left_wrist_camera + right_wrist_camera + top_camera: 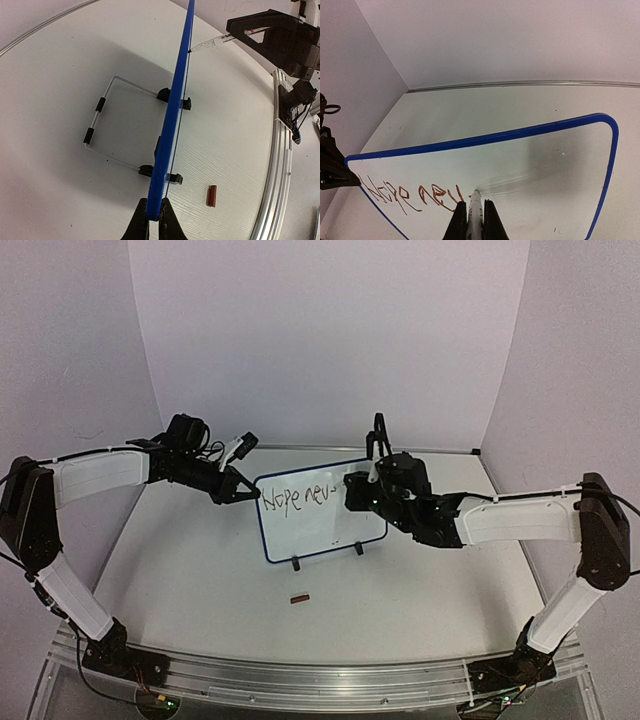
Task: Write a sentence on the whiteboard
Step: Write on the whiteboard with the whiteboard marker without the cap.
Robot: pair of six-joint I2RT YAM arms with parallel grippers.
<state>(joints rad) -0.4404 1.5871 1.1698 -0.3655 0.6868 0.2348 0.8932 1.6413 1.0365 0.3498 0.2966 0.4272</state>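
The whiteboard (pixel 325 532) stands upright on two black feet at mid-table, blue-framed and glossy. My left gripper (pixel 248 495) is shut on its left frame edge; in the left wrist view the blue edge (pixel 172 110) runs up from between the closed fingers of that gripper (pixel 154 209). My right gripper (pixel 362 490) is shut on a white marker (pixel 476 197), whose tip touches the board. The sentence (pixel 300 497) reads "Hope nev" in thin letters, red-brown in the right wrist view (pixel 410 195), and ends just left of the marker tip. My right gripper (pixel 475 212) is low in its own view.
A small red-brown cap (pixel 298 597) lies on the table in front of the board, and shows as the cap (pixel 211 195) in the left wrist view. A wire stand (pixel 100 130) props the board from behind. An aluminium rail (pixel 320 680) runs along the near edge. Walls close the back and sides.
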